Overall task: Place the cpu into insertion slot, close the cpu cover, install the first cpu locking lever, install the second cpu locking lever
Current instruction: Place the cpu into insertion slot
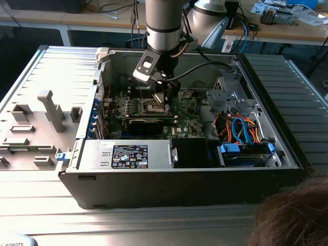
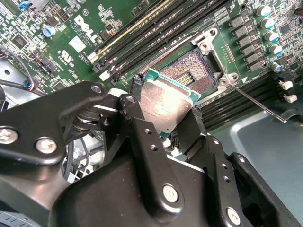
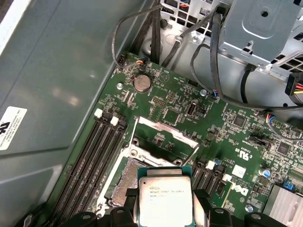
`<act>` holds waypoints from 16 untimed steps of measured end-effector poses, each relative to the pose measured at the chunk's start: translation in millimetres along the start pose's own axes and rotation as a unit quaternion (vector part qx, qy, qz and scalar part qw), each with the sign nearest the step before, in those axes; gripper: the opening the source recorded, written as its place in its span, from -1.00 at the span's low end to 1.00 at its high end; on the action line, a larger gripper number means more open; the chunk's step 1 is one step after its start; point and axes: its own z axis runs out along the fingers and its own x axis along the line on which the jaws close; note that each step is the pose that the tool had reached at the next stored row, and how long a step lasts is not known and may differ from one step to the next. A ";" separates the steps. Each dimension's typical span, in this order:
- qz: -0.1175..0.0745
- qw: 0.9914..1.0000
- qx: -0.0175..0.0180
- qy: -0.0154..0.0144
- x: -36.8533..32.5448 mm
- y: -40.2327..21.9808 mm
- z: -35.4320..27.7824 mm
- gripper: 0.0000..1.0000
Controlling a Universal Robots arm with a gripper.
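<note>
My gripper is shut on the cpu, a flat square chip with a dull silver top and a green edge. The chip is pinched by its sides between the two black fingers and held tilted just above the insertion slot. In the first wrist view the cpu overlaps one side of the slot, whose contact field lies bare. The cpu cover stands swung up and open behind the slot. A thin locking lever sticks out free beside it. In the exterior view the gripper reaches down into the open computer case.
Rows of narrow memory slots flank the socket. A long black card lies in front of it, with the power supply nearer the case front. Cables and a drive cage fill the exterior view's right. A person's hair is at the lower right.
</note>
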 end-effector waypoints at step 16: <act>0.017 1.000 0.000 -0.001 0.0 -0.1 0.7 0.09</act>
